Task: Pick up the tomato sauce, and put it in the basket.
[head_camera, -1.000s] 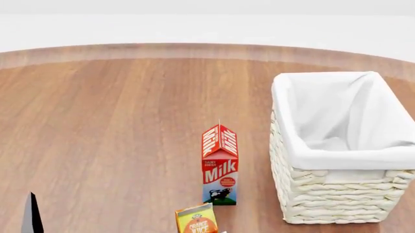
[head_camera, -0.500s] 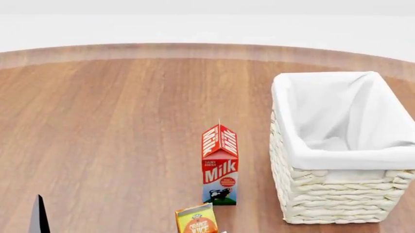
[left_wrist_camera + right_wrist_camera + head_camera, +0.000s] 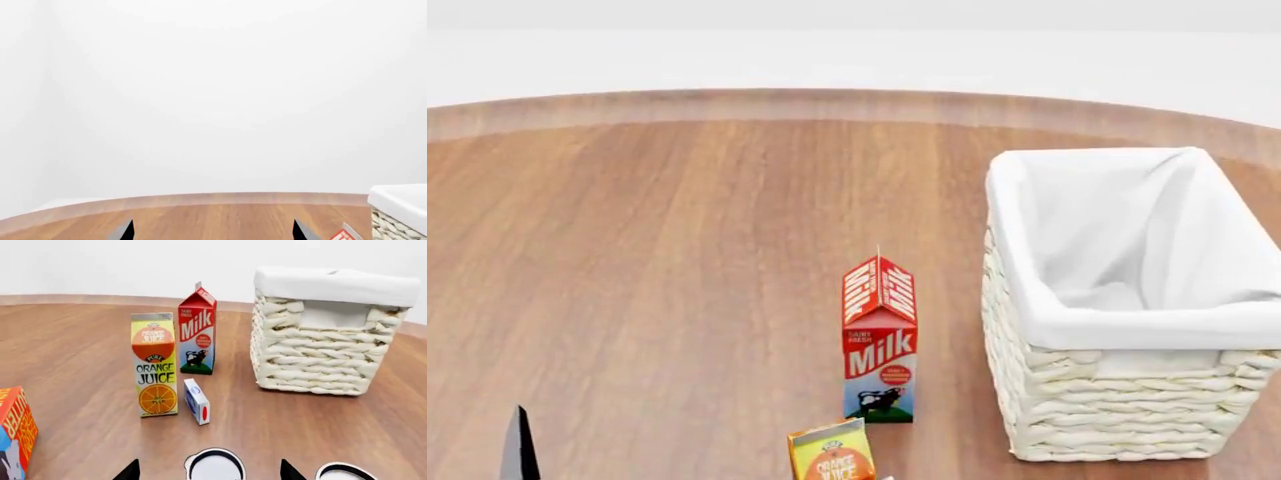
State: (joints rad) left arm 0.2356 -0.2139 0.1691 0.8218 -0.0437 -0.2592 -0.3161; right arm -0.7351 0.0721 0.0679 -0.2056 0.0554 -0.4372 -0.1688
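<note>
The cream woven basket [image 3: 1121, 400] with a white liner stands at the right; it also shows in the right wrist view [image 3: 320, 355] and at the edge of the left wrist view [image 3: 400, 212]. My right gripper [image 3: 210, 471] is open. A round white can top with a dark rim [image 3: 215, 466] lies between its fingertips. A second such top [image 3: 343, 473] lies beside it. Their labels are hidden, so I cannot tell which is the tomato sauce. My left gripper [image 3: 212, 231] is open and empty above the table; one of its fingertips [image 3: 518, 448] shows in the head view.
A milk carton [image 3: 880, 340] stands left of the basket, with an orange juice carton [image 3: 155, 371] nearer me. A small white and blue box [image 3: 196, 401] lies by the juice. A red and orange carton [image 3: 13, 432] sits at the edge. Wooden table [image 3: 667, 260].
The left fingertip in the head view has drifted a little to the right. The cartons and basket have not moved.
</note>
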